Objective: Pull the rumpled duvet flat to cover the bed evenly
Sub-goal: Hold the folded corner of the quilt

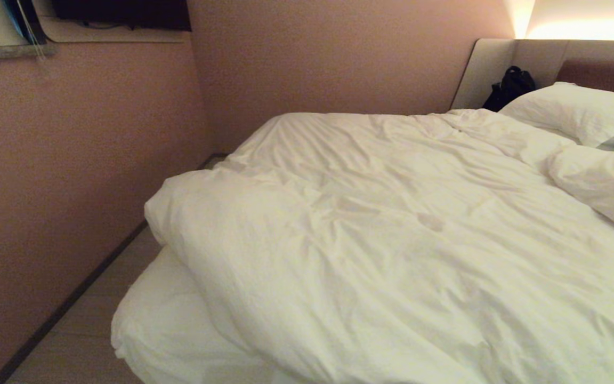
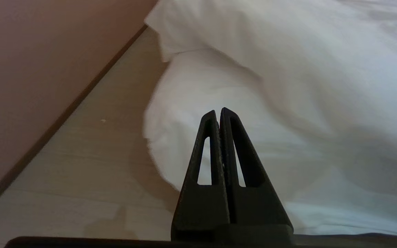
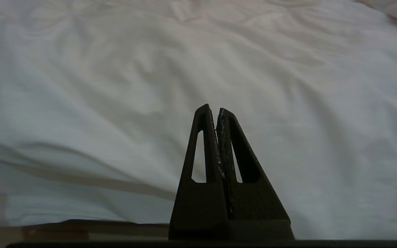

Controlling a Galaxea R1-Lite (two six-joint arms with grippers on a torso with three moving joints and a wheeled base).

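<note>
I see the duvet [image 1: 392, 234] bunched short of the bed [image 1: 152, 325] corner, a black bag [image 1: 509, 85] beside the pillow [image 1: 579, 112] (left gripper [image 2: 218, 112] and right gripper [image 3: 213, 108] both pressed together, empty).

Your head camera looks down across the bed [image 1: 142, 320] from its near left corner, while both wrist cameras sit low and close, sharing the duvet [image 1: 371, 234] it sees.

The bed [image 1: 152, 325] carries the wrinkled duvet [image 1: 392, 240], a pillow [image 1: 579, 109] at its head.
</note>
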